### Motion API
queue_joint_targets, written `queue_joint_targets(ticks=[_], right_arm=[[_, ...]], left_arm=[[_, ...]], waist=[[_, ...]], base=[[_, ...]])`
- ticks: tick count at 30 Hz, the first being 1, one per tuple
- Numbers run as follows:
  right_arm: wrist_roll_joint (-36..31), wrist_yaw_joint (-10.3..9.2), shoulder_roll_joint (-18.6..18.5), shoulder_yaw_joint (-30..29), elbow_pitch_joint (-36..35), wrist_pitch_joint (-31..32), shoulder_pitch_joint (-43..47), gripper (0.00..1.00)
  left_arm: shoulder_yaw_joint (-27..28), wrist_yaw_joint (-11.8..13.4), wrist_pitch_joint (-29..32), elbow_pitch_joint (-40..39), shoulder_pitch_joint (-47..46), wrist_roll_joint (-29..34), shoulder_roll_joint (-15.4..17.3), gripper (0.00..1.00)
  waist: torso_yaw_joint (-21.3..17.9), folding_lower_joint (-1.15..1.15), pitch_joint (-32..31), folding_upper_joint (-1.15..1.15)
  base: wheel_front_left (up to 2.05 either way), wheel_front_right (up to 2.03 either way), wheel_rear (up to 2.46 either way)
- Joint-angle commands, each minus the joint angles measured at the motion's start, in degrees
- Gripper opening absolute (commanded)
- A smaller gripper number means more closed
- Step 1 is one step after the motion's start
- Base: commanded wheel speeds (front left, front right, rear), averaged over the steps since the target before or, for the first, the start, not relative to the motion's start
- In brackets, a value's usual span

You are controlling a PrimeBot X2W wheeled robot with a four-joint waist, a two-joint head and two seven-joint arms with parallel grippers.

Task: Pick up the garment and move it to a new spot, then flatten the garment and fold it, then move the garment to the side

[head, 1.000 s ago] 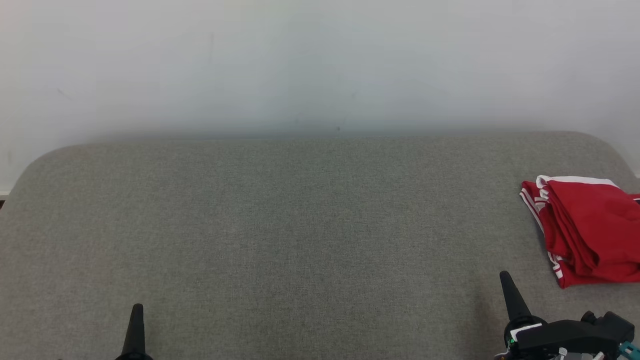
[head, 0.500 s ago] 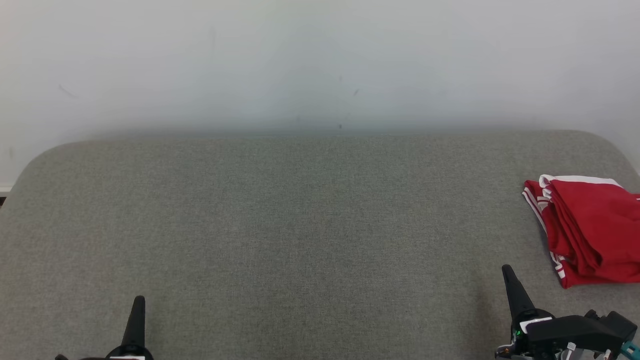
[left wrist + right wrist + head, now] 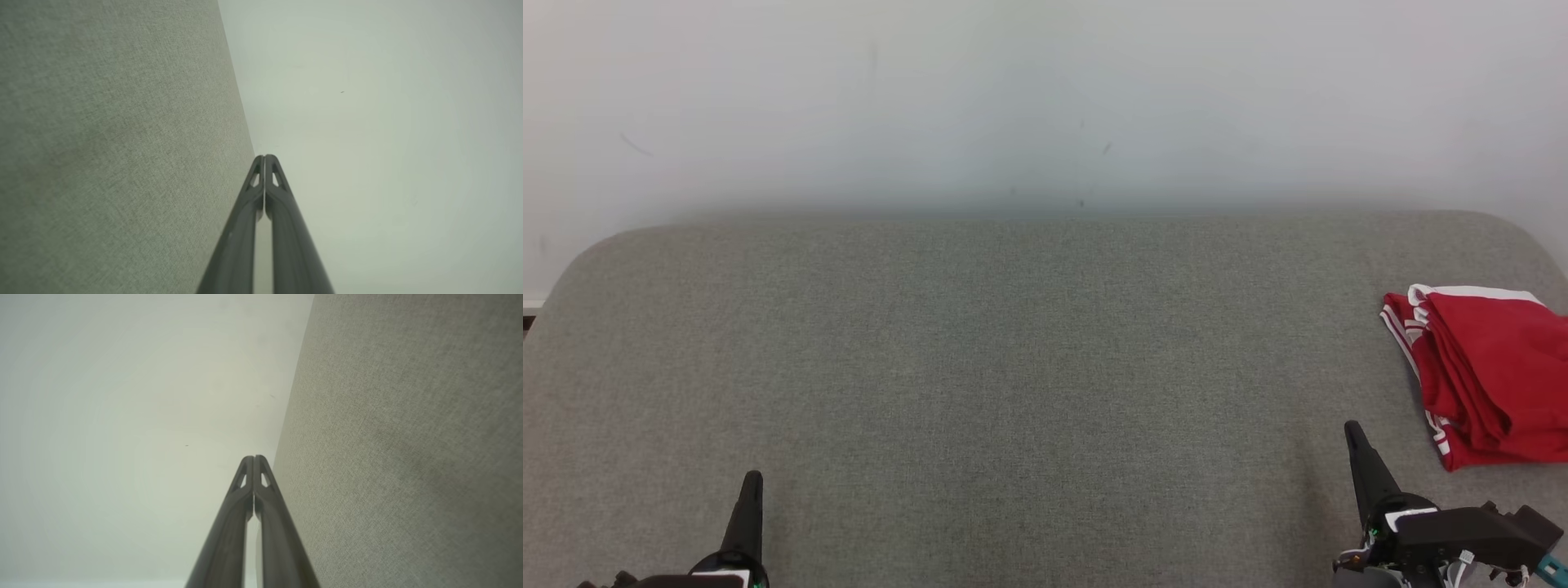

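Grey fabric worktop (image 3: pixel 1013 367) under a pale wall (image 3: pixel 1013 98), folded red garment (image 3: pixel 1490 367) at its right edge.
Left hand (image 3: pixel 751 486) and right hand (image 3: pixel 1355 437) are both clenched tight, grasping nothing; the garment lies near the right hand, beyond and to the right of it, untouched, well apart from the left hand.

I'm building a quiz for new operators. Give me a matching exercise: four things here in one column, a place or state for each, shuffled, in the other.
1 red garment
2 left hand
3 right hand
4 wall

A shut, lower right of head view
B folded, far right of the grey fabric surface
C pale, behind the surface
D shut, lower left of head view

Pairs: 1-B, 2-D, 3-A, 4-C
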Motion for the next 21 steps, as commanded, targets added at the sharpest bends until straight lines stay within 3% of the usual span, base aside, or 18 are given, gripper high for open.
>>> queue_joint_targets(ticks=[1, 21], right_arm=[[1.1, 0.06, 0.1, -0.3, -0.4, 0.2, -0.7, 0.0], [9.2, 0.06, 0.3, -1.0, -0.8, 1.8, -1.4, 0.0]], left_arm=[[0.2, -0.2, 0.2, -0.3, -1.2, -1.2, 0.0, 0.0], [0.4, -0.2, 2.3, -0.4, -2.4, -8.4, 0.0, 0.0]], waist=[[0.0, 0.0, 0.0, 0.0], [0.4, 0.0, 0.5, 0.0]], base=[[0.0, 0.0, 0.0], [0.0, 0.0, 0.0]])
